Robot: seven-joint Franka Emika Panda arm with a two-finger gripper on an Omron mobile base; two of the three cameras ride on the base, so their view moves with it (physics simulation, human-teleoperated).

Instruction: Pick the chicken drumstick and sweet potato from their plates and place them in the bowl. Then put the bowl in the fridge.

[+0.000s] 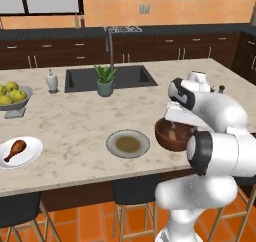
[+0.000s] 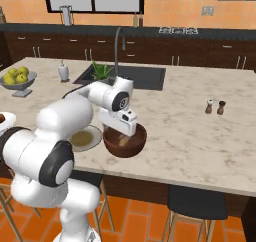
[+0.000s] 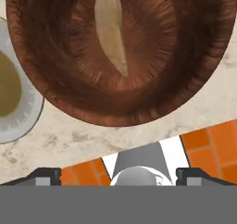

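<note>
The hand (image 3: 118,174) is held above the bowl (image 3: 115,52), its two dark fingertips (image 3: 46,176) set wide apart at the bottom corners of the hand view, with nothing clamped between them. In the bowl, the sweet potato (image 3: 112,28) is seen lying on the wooden bottom as a pale tan wedge. Just beside the bowl, the grey-green plate (image 3: 14,98) with the brownish centre is found on the marbled surface (image 3: 69,140), nothing on it.

In the left base view, the hand (image 1: 176,117) is placed directly over the bowl (image 1: 170,136), which stands near the front edge of the surface, to the right of the grey-green plate (image 1: 128,143). Well apart, at the far left, the drumstick (image 1: 15,149) is seen lying on the white plate (image 1: 30,153). Behind it, a pedestal bowl of apples (image 1: 12,98) is set, and further back a sink (image 1: 110,78) with a potted plant (image 1: 105,81) at its front rim.
</note>
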